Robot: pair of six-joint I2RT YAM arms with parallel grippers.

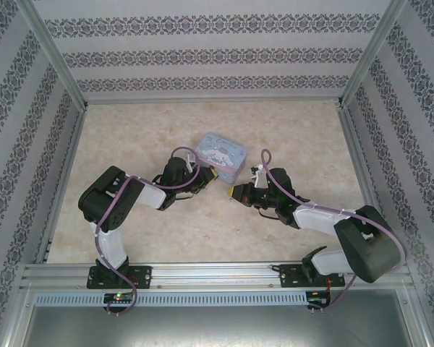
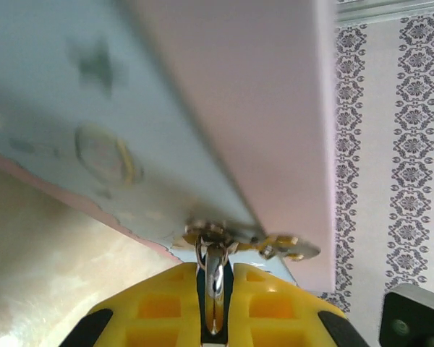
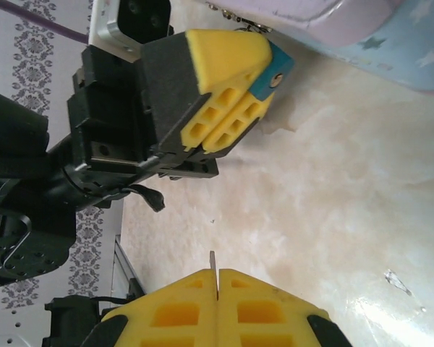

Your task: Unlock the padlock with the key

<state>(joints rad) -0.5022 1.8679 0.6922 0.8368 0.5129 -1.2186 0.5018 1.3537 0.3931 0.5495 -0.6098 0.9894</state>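
Note:
The tiny blue padlock (image 3: 273,72) is pinched between the yellow fingers (image 3: 220,65) of my left gripper (image 1: 208,176), which is shut on it right at the front of the tin box (image 1: 224,155). Its keyhole end faces outward in the right wrist view. In the left wrist view a silvery metal part (image 2: 215,278) sits between the pads of the left gripper (image 2: 215,269), just below the tin's brass latch (image 2: 224,235). My right gripper (image 3: 218,278) is shut on the key (image 3: 213,262), whose thin blade pokes out. The right gripper (image 1: 235,193) hovers a short way from the padlock.
The pale blue cartoon-printed tin box (image 3: 376,32) rests mid-table, its lid (image 2: 239,94) looming over the left wrist camera. Bare beige tabletop (image 3: 333,188) lies between the two grippers. Patterned walls (image 1: 217,54) enclose the table.

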